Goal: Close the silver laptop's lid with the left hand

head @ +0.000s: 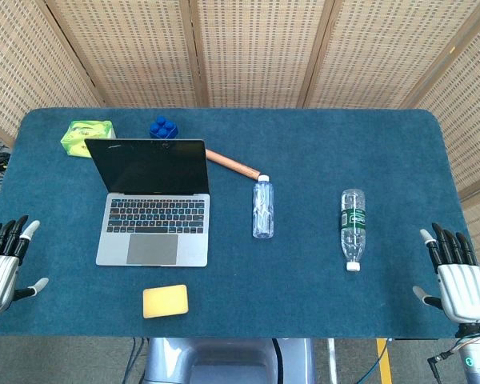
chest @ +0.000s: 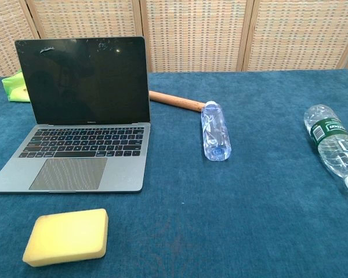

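The silver laptop (head: 154, 220) sits open on the left half of the blue table, its dark screen (head: 149, 166) upright and facing me. The chest view shows the laptop (chest: 75, 156) with its lid (chest: 84, 80) raised and keyboard exposed. My left hand (head: 4, 260) hovers at the table's front left edge, well left of the laptop, fingers spread and holding nothing. My right hand (head: 458, 276) is at the front right edge, also spread and empty. Neither hand appears in the chest view.
A yellow sponge (head: 165, 301) lies in front of the laptop. Behind it are a green pack (head: 87, 138), a blue block (head: 164, 128) and a wooden stick (head: 232, 164). Two plastic bottles (head: 262, 208) (head: 352, 226) lie to the right.
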`<state>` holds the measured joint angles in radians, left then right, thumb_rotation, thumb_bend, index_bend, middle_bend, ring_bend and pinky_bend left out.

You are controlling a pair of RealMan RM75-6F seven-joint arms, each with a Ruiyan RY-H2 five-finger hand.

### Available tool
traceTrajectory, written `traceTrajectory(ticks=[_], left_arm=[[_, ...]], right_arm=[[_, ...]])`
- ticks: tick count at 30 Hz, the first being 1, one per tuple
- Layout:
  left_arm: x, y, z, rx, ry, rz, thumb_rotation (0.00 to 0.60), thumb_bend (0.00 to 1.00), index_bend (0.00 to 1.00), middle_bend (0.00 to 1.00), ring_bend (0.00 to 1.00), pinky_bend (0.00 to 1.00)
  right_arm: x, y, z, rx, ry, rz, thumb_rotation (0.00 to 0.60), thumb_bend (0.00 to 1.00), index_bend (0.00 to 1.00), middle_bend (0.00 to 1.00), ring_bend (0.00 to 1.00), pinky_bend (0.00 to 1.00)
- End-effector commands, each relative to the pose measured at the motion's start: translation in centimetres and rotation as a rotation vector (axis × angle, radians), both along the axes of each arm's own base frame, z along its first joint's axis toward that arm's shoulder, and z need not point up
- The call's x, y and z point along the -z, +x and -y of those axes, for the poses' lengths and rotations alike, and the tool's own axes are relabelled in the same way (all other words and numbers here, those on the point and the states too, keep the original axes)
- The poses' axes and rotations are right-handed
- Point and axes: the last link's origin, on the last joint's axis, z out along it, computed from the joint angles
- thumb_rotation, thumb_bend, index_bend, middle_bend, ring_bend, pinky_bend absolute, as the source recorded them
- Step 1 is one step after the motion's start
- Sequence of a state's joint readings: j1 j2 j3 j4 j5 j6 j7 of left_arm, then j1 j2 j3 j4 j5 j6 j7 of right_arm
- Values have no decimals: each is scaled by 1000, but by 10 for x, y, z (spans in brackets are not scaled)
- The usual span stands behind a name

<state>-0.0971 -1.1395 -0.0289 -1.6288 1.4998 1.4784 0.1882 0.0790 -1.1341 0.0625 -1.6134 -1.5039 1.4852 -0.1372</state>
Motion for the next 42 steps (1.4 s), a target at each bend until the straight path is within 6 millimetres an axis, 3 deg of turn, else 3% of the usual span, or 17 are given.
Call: traceTrajectory(ticks=[1,40,41,42], left_arm=[[0,0,0,-1,-1,1,600,0,0,0,0,0],[2,6,4,18,-4,-2,600,0,0,0,0,0],[2,6,4,17,-7,-2,600,0,0,0,0,0],[-6,19,11,33,-5,15,600,0,0,0,0,0]], right_arm=[[0,0,-1,2,3,1,600,0,0,0,0,0],[0,2,-3,-6,17,8,600,0,0,0,0,0],[-12,2,-4,-12,-12,-11,600,0,0,0,0,0],[-23,5,-9,-11,-5,-15,600,0,0,0,0,0]])
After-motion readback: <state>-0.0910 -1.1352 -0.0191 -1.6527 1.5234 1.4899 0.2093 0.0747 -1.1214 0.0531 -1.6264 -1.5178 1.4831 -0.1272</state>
